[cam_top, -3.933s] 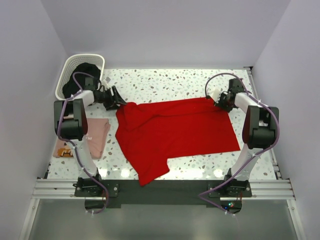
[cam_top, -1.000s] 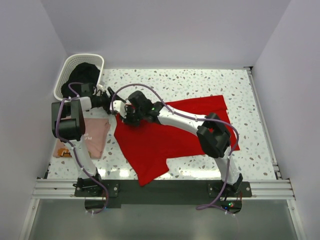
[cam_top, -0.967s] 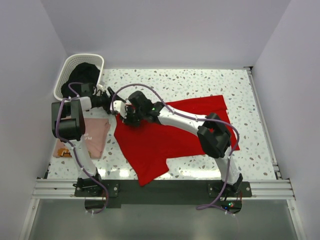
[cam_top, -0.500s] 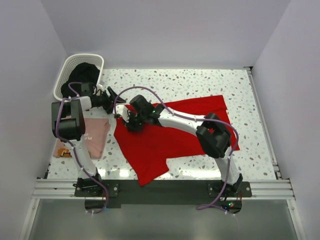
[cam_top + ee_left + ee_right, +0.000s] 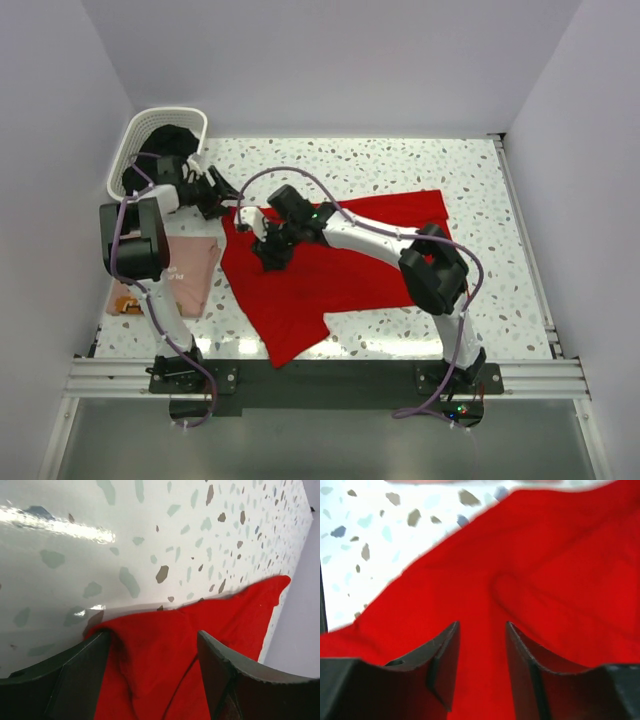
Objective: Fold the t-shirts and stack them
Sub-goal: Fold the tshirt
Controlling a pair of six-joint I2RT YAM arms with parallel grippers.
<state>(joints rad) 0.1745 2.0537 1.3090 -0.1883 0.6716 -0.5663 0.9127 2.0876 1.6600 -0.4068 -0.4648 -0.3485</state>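
Both left claw (image 5: 152, 641) and right claw (image 5: 481, 630) gape over red t-shirt (image 5: 340, 270), now shifted leftward.

Left arm (image 5: 133, 238) rises from its base and folds at the elbow, forearm reaching toward the far side and to the right. Left hand (image 5: 222, 198) sits low, fingers (image 5: 80, 672) spread wide. Right arm (image 5: 372, 232) stretches across to the left. Right hand (image 5: 272, 254) points down, fingers (image 5: 442, 660) parted by a narrow gap. Hands near each other, not touching.
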